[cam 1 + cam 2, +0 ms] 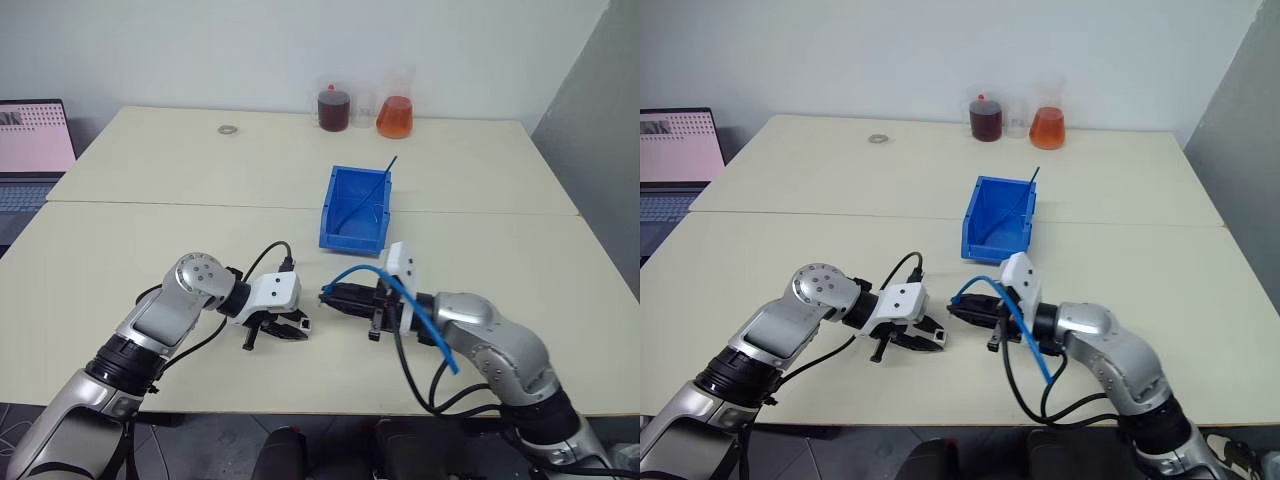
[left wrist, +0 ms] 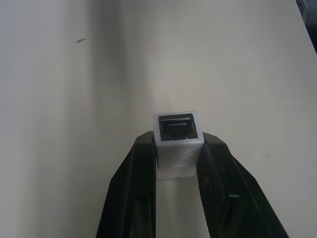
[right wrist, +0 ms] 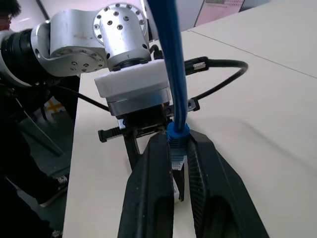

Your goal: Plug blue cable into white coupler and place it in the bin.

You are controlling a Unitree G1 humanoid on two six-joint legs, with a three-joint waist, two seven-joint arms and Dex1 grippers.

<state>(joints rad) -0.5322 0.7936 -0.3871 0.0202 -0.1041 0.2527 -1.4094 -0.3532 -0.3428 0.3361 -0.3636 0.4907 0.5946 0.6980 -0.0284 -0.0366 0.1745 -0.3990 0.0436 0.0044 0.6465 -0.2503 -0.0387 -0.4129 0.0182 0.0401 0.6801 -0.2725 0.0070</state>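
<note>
Your left gripper (image 1: 292, 328) clamps the coupler (image 2: 177, 141), a light rigid block, socket outward; your right gripper (image 1: 333, 297) pinches the cable (image 3: 174, 74) at its stiff plug boot. The limp tail will drag, so hold at the boot; the bin (image 1: 352, 240) sits at twelve o'clock on the bench (image 1: 150, 250).

No readable text (laptop screen blurred).

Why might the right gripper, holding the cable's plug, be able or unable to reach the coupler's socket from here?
Probably able: the right gripper holds the blue cable by its plug, facing the left gripper, which grips the white coupler with its socket uncovered. Bare table lies between.
</note>
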